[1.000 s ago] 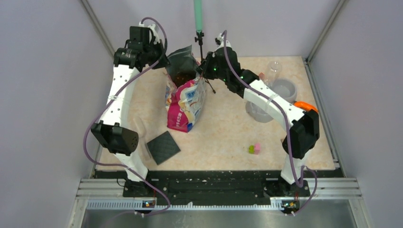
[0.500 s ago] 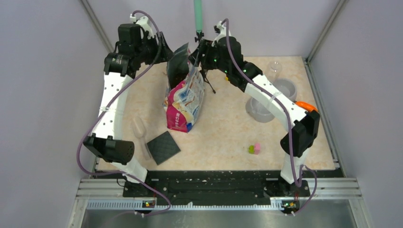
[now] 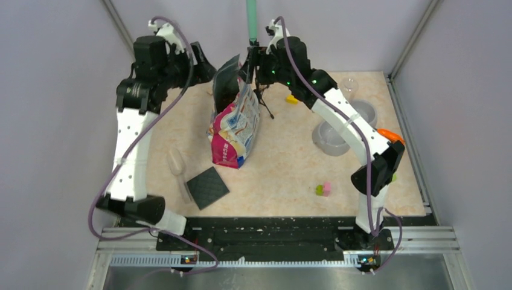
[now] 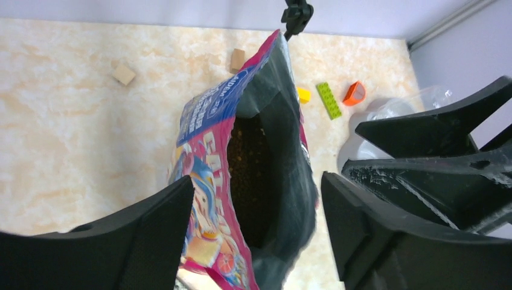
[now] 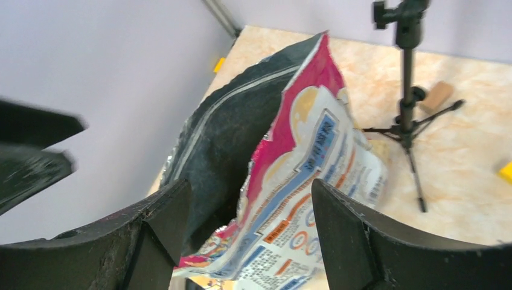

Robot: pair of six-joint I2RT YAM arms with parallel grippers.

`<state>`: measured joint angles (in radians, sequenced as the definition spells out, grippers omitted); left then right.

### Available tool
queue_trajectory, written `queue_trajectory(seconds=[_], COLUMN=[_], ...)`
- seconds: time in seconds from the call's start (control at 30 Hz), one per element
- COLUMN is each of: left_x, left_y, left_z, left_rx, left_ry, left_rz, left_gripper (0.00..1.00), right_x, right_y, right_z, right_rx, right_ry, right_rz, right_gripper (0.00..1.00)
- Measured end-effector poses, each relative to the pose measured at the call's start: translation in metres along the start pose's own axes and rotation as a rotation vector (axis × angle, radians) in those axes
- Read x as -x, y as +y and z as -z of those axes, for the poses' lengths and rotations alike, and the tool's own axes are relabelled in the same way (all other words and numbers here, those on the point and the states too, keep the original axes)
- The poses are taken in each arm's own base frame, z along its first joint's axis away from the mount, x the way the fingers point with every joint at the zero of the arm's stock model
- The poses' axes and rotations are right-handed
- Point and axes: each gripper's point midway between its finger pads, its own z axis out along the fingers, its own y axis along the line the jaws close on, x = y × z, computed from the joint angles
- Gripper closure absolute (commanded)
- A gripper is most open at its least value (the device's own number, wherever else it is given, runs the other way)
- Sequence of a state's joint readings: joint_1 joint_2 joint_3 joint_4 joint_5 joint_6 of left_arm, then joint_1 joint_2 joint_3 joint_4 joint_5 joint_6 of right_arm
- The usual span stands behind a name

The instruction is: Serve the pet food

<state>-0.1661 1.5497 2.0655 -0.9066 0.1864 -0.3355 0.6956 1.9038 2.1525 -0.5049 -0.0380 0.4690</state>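
Note:
The pink-and-blue printed bag (image 3: 235, 130) stands upright on the table with its dark-lined mouth gaping. Brown pet food (image 4: 247, 154) shows deep inside it in the left wrist view. My left gripper (image 3: 205, 67) hangs open just left of the bag's top, its jaws (image 4: 256, 193) wide above the mouth and touching nothing. My right gripper (image 3: 252, 60) is open on the other side of the mouth, and the bag's printed face (image 5: 314, 175) lies below its spread jaws (image 5: 250, 205). Neither holds the bag.
Two pale bowls (image 3: 331, 140) (image 3: 364, 112) stand to the right. A clear scoop (image 3: 178, 169) and a black square pad (image 3: 207, 187) lie front left. A small tripod (image 3: 261, 96) with a green pole stands behind the bag. Toy blocks (image 3: 323, 189) (image 3: 291, 99) are scattered about.
Both grippers were shut on the bag's top edges; they have opened, let go and lifted back. The bag stays standing with its mouth spread.

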Motion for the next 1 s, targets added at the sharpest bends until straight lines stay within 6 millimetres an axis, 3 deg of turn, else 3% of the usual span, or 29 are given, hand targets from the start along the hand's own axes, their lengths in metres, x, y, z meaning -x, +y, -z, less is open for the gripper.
queue_trajectory(seconds=[0.07,0.2,0.27,0.3,0.43,0.53,0.63,0.83,1.0], left_x=[-0.007,-0.037,-0.068,-0.094,-0.192,-0.269,-0.314,-0.377,-0.382], left_y=[0.007,0.041,0.067,0.084,0.137,0.163,0.176,0.206,0.223], left_z=[0.027,0.088,0.104,0.11,0.107,0.097,0.094,0.085,0.075], left_rx=[0.055,0.255,0.372,0.445,0.685,0.822,0.898,1.063,1.071], left_ry=[-0.025,-0.082,-0.074,-0.052,0.124,0.295,0.383,0.494,0.453], left_rz=[0.017,0.09,0.137,0.166,0.274,0.361,0.429,0.58,0.669], left_gripper=[0.07,0.05,0.04,0.05,0.13,0.16,0.23,0.3,0.36], right_x=[0.004,0.001,0.015,0.023,0.041,0.047,0.042,0.013,0.009], right_y=[-0.005,-0.025,-0.03,-0.033,-0.042,-0.045,-0.051,-0.068,-0.072], right_z=[0.012,0.058,0.079,0.09,0.123,0.13,0.127,0.118,0.121], right_rx=[-0.029,-0.118,-0.162,-0.181,-0.229,-0.251,-0.273,-0.315,-0.327], right_ry=[-0.011,-0.018,-0.061,-0.091,-0.182,-0.21,-0.202,-0.122,-0.102], right_rz=[0.037,0.11,0.146,0.159,0.203,0.216,0.217,0.228,0.245], right_gripper=[0.13,0.11,0.11,0.09,0.08,0.08,0.08,0.08,0.08])
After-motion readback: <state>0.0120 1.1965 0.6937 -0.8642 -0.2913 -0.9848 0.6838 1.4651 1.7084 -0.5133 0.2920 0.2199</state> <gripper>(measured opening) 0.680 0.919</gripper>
